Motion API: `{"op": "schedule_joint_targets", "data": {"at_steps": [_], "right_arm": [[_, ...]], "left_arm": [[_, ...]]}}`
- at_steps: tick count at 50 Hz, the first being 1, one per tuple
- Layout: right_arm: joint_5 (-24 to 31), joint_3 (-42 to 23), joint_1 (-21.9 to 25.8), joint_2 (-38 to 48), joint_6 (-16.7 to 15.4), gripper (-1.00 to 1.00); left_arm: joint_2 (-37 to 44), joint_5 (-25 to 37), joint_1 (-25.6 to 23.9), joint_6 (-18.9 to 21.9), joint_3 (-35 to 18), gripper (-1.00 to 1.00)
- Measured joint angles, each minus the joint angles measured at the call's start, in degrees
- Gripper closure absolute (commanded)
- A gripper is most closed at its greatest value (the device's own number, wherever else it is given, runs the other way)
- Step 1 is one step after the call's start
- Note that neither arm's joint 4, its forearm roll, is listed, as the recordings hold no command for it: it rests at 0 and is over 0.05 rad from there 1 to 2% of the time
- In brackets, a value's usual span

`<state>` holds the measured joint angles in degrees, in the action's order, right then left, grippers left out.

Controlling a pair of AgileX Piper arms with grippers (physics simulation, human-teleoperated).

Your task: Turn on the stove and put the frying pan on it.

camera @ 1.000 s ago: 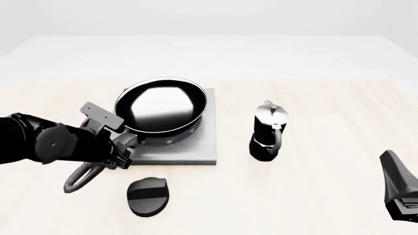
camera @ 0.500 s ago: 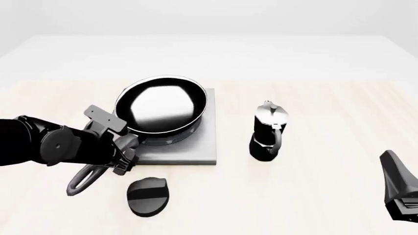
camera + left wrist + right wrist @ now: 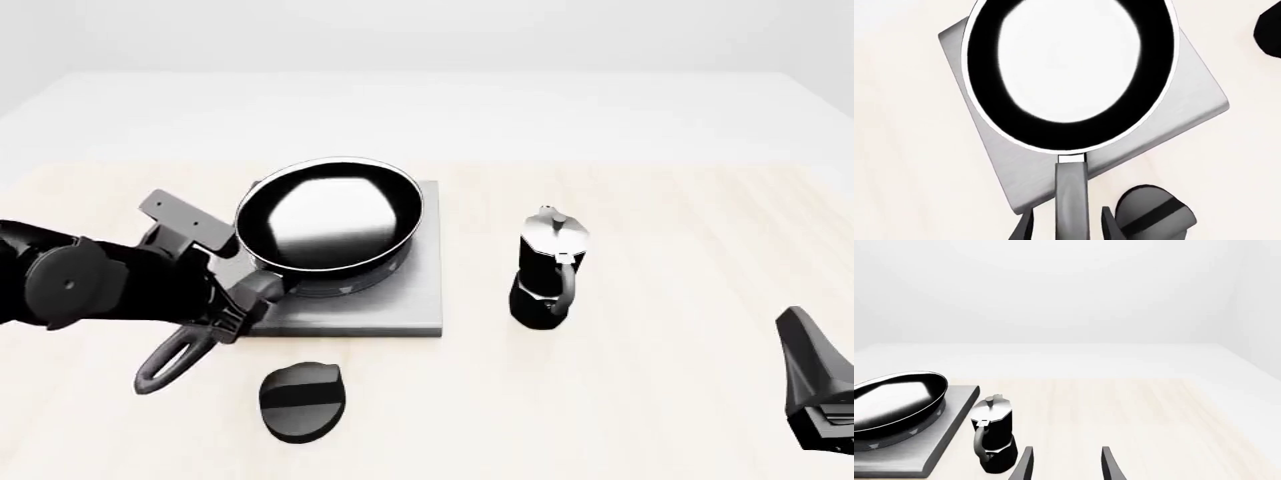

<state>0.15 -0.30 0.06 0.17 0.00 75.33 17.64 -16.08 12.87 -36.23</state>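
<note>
The glossy black frying pan (image 3: 330, 224) sits on the flat square grey metal stove plate (image 3: 400, 305), covering most of its far-left part; only the plate's right strip and near edge stay bare. The pan's long black handle (image 3: 200, 340) runs near-left off the plate, with the black left arm and its gripper (image 3: 1066, 227) straddling it, fingers apart on either side, blocking that corner. The black oval knob (image 3: 303, 400) lies just near the plate, close to the handle's right, leaving a narrow gap. The black-and-silver moka pot (image 3: 547, 268) stands upright right of the plate, a slim lane between them. Beyond the pot, the pale wooden table (image 3: 694, 300) stretches open to the right gripper (image 3: 1065, 465).
</note>
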Motion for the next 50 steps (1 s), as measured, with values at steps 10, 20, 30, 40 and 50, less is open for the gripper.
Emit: {"op": "schedule_joint_targets", "data": {"at_steps": [10, 20, 30, 40, 50], "right_arm": [[0.00, 0.00, 0.00, 0.00, 0.00, -1.00], [0.00, 0.00, 0.00, 0.00, 0.00, -1.00], [0.00, 0.00, 0.00, 0.00, 0.00, -1.00], [0.00, 0.00, 0.00, 0.00, 0.00, -1.00], [0.00, 0.00, 0.01, 0.00, 0.00, -1.00]], "left_arm": [[-5.82, 4.00, 1.01, 1.22, -0.82, -1.00], [-12.91, 7.54, 2.17, 2.12, -0.39, -1.00], [-21.24, 11.02, 3.47, 2.80, 0.67, -1.00], [-30.79, 15.14, 5.96, 5.02, 1.63, -1.00], [-40.44, 20.23, 7.59, 6.88, 1.22, -1.00]]}}
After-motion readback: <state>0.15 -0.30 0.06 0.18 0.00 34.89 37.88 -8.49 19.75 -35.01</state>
